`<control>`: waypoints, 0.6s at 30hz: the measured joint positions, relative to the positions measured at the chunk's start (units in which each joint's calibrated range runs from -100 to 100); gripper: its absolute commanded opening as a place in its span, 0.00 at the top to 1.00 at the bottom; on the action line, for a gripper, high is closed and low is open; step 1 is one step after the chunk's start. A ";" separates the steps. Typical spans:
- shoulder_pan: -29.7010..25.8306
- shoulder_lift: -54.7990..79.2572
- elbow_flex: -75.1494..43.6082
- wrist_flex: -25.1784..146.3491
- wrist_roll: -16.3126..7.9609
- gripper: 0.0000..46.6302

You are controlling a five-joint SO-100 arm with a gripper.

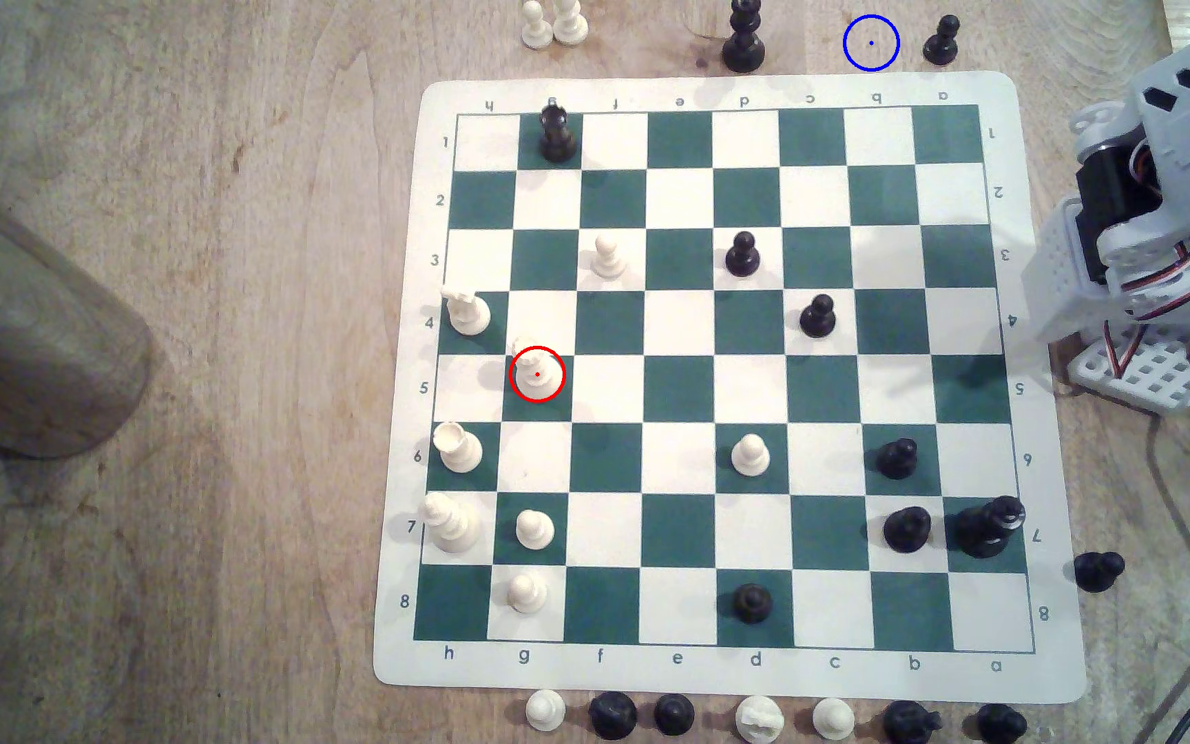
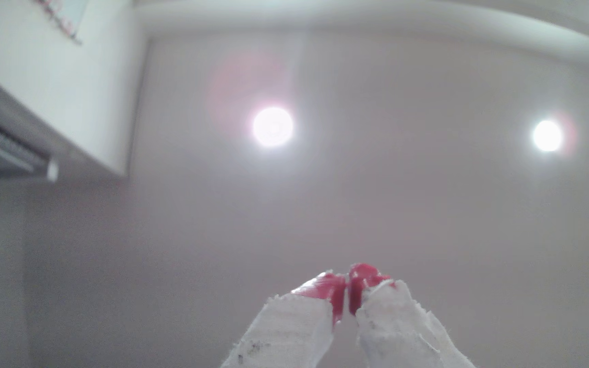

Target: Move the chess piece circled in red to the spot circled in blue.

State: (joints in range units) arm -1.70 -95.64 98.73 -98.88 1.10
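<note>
Cream-white chess piece (image 1: pixel 536 378), wide round base, slim uneven top, upright on g5; hand (image 2: pixel 348 295) closed, empty

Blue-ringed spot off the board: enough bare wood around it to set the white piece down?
Yes. The spot is bare wood between the tall black piece and the black pawn, with the mat edge just below. The pawn side is tighter.

chess piece (image 1: pixel 536 378): cream-white, upright, g5, red-ringed | spot (image 1: pixel 871 43): blue-ringed bare wood
</note>
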 measured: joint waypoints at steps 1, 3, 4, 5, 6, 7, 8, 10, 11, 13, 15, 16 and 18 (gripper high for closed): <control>0.00 0.00 0.00 0.00 0.00 1.00; -0.15 0.00 0.00 1.51 0.00 1.00; -0.74 0.00 0.00 4.54 0.00 1.00; -1.40 0.00 0.00 8.69 0.00 1.00; -2.14 0.08 -0.99 16.25 0.00 1.00; -2.43 0.00 -1.45 20.64 0.00 1.00; -2.88 0.08 -2.08 25.10 0.00 1.00; -3.47 0.08 -5.42 34.58 0.00 1.00; -3.91 0.08 -9.04 44.30 0.00 1.00; -4.35 0.08 -13.29 57.45 0.00 1.00; -4.35 0.08 -18.35 68.21 0.00 1.00; -4.35 0.08 -20.24 72.67 0.00 1.00; -4.35 0.25 -24.40 83.59 -0.05 1.00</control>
State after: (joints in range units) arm -6.05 -95.39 74.33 -15.30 1.05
